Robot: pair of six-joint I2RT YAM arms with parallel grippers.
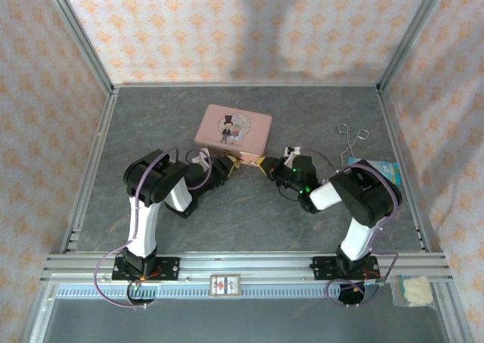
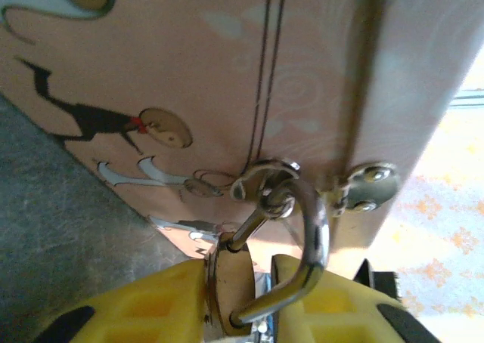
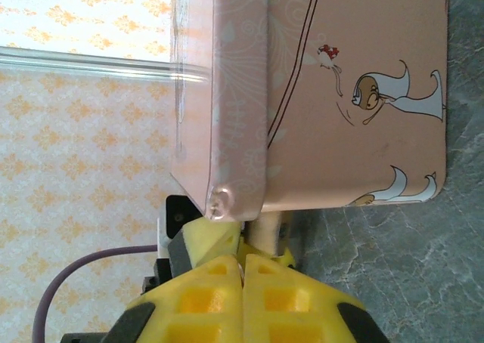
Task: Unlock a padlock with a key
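The small brass padlock point(image 2: 231, 286) hangs by its silvery shackle point(image 2: 318, 233) from the hasp point(image 2: 367, 188) of the pink picture tin point(image 1: 233, 128). My left gripper point(image 2: 240, 271) stands slightly open around the padlock body. Its left finger touches the brass, and a narrow gap shows at the right finger. In the top view the padlock point(image 1: 247, 162) sits between both grippers, the left gripper point(image 1: 231, 165) on one side. My right gripper point(image 3: 243, 258) is shut, with a thin silvery sliver of the key between its pads, pointed at the padlock point(image 3: 266, 233) under the tin's corner point(image 3: 227, 199).
A twin-looped wire tool point(image 1: 352, 134) lies at the back right, with a blue card point(image 1: 382, 168) nearer the right arm. Patterned walls and metal posts enclose the grey table point(image 1: 151, 124). A small box point(image 1: 225, 284) and a bag point(image 1: 414, 290) sit on the front rail.
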